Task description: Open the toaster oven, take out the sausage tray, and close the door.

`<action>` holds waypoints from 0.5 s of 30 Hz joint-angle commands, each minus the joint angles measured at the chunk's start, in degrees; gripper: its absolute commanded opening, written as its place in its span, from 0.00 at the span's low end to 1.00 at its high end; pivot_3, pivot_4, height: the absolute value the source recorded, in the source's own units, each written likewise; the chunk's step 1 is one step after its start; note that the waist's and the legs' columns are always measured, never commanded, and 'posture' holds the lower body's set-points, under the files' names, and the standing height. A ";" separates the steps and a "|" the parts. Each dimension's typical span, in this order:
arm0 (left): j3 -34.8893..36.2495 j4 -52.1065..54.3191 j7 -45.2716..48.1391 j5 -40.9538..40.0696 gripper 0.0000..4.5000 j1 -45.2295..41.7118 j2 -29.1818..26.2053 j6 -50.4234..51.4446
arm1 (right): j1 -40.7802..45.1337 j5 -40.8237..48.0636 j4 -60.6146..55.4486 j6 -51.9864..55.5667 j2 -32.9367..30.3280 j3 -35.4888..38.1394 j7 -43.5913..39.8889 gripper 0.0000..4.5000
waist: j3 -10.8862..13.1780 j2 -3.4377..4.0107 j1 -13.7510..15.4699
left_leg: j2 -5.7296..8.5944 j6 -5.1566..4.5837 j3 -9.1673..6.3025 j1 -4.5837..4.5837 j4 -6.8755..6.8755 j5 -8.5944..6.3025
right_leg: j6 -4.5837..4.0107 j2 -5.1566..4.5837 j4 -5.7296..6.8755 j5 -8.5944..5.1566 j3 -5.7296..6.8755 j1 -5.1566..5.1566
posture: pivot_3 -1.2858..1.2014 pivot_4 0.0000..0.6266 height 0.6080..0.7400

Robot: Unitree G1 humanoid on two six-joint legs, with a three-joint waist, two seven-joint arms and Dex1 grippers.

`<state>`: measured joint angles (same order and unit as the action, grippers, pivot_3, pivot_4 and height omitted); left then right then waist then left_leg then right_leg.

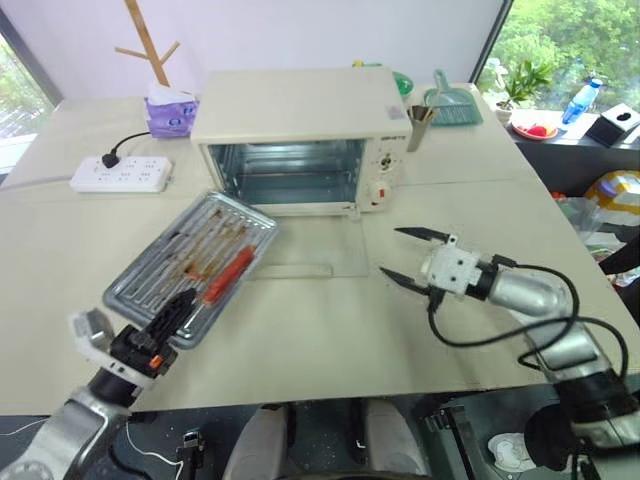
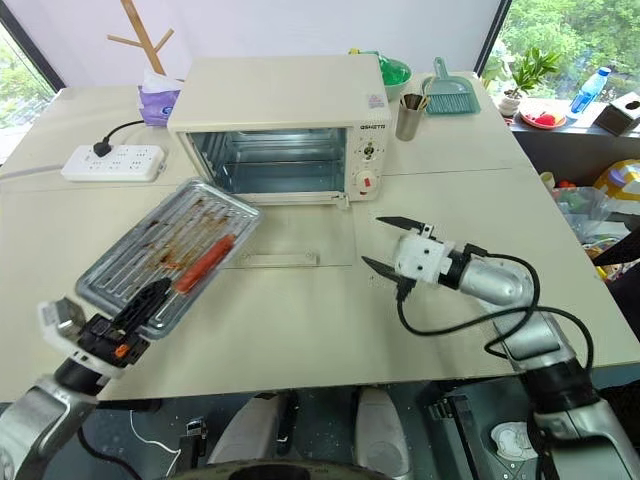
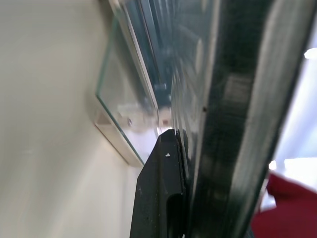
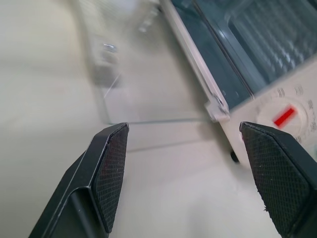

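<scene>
The cream toaster oven (image 1: 300,110) stands at the back of the table, its cavity empty. Its glass door (image 1: 300,262) lies folded down flat on the tabletop, white bar handle toward me. The silvery ribbed sausage tray (image 1: 190,262) is outside the oven, left of the door, with the red sausage (image 1: 230,275) on it. My left gripper (image 1: 170,318) is shut on the tray's near edge; in the left wrist view a black finger (image 3: 161,198) presses against the tray rim (image 3: 233,99). My right gripper (image 1: 390,252) hovers open and empty just right of the door, its fingertips (image 4: 111,168) wide apart.
A white power strip (image 1: 120,173) and a purple tissue pack (image 1: 172,112) sit left of the oven. A metal cup (image 1: 419,125) and a green dustpan (image 1: 455,103) stand at its right. The table's front edge (image 1: 300,400) is close below both arms.
</scene>
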<state>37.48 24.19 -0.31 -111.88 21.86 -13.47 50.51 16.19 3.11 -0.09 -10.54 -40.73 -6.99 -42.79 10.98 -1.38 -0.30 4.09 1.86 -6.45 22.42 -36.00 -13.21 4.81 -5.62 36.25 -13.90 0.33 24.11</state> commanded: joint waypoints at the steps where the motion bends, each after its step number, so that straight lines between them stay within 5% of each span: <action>1: 2.64 5.45 0.46 -1.12 0.00 2.84 2.22 -5.10 | 2.66 0.91 3.62 1.13 1.62 0.21 -1.65 0.81 | 0.00 -0.01 0.28 | 0.00 -0.02 -0.01 0.01 0.00 -0.01 | 0.00 0.01 -0.04 0.00 0.01 -0.02 | 0.52 0.24 1.00; 5: 4.59 8.40 0.80 -1.12 0.00 5.85 5.67 -10.93 | 5.33 0.12 8.41 1.21 3.24 -0.67 -3.38 0.63 | 0.00 -0.02 1.00 | 0.01 -0.17 0.08 0.02 -0.03 -0.11 | 0.00 0.00 -0.20 0.00 0.00 -0.08 | 0.52 0.24 1.00; 10: 7.56 9.00 1.69 -1.12 0.00 8.04 8.74 -15.68 | 7.73 -0.94 12.72 1.28 5.34 -1.78 -4.51 0.04 | 0.00 -0.01 0.88 | 0.02 -0.28 0.18 0.04 -0.02 -0.18 | 0.00 -0.02 -0.30 0.00 -0.01 -0.08 | 0.52 0.24 1.00; 15: 7.56 7.28 2.06 -1.12 0.00 9.57 9.01 -16.32 | 9.08 -2.43 16.03 0.24 7.04 -2.86 -5.22 0.02 | 0.00 -0.01 0.82 | 0.05 -0.55 0.33 0.04 -0.07 -0.34 | 0.01 0.03 -0.62 0.01 -0.07 -0.21 | 0.52 0.24 1.00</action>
<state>43.86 30.26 0.64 -111.92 30.54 -4.37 34.50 24.11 0.78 16.09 -9.09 -33.99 -10.14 -47.74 10.98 -1.39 0.51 4.14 1.26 -6.13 22.44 -36.07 -13.58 4.82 -5.58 35.55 -13.88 0.26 23.85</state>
